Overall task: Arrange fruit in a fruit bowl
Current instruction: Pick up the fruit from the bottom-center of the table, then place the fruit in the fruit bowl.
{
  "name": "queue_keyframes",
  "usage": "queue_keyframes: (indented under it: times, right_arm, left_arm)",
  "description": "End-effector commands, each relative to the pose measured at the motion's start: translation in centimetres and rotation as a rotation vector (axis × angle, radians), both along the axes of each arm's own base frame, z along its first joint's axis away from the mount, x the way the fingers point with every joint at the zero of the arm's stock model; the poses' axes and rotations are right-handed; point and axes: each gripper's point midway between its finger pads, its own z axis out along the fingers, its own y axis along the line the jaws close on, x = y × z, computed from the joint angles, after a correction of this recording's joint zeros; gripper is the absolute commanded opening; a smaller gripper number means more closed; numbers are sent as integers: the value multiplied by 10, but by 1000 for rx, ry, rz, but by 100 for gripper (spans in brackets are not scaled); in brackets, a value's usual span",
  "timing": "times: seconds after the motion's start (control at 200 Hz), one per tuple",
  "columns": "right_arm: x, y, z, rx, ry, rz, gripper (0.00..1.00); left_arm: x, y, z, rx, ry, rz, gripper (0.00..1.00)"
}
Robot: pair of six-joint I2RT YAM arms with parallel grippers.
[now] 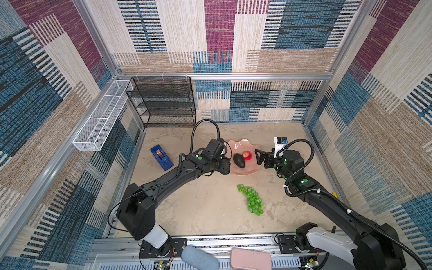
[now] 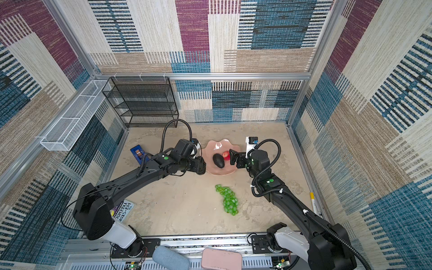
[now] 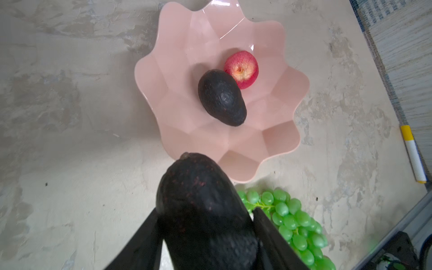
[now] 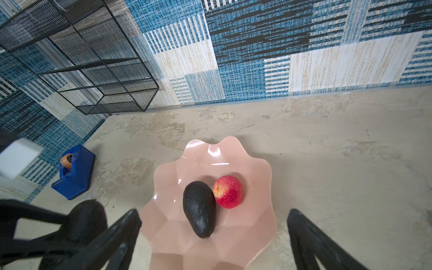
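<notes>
Nearest in, one bunch of green grapes is laid flat on the counter. Its long axis runs on a diagonal, thin stem end aimed at the bowl, with a clear gap left between them. Two avocados get counted in total. The gripped avocado is clamped between the fingers of the left end effector right at the bowl's left edge, stem tip poking out toward the bowl. Its back end is cut off in the wrist view, and in both top views it's hidden under the wrist, but the avocado is held well above the counter. One pink scalloped bowl is sat mid-counter with two fruits inside. The loose avocado is lying flat, narrow end pointed to the near rim. One red apple is touching its broad end. The right end effector is held at the right rim, fingers spread wide with nothing between them. Further back, one blue tape dispenser and one black mesh shelf can be spotted.
</notes>
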Motion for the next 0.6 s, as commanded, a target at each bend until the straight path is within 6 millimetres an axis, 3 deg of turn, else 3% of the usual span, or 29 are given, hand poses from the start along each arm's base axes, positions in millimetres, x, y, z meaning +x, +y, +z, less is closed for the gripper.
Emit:
queue_keyframes:
  times: [0.0, 0.215, 0.596]
  right_arm:
    - [-3, 0, 3, 19, -9, -2, 100]
    - [-8, -5, 0, 13, -9, -12, 100]
    - [-12, -3, -6, -4, 5, 10, 100]
  left_arm:
    - [20, -15, -3, -14, -15, -49, 45]
    - [38, -34, -20, -29, 27, -54, 44]
    - [63, -50, -56, 10, 92, -25, 45]
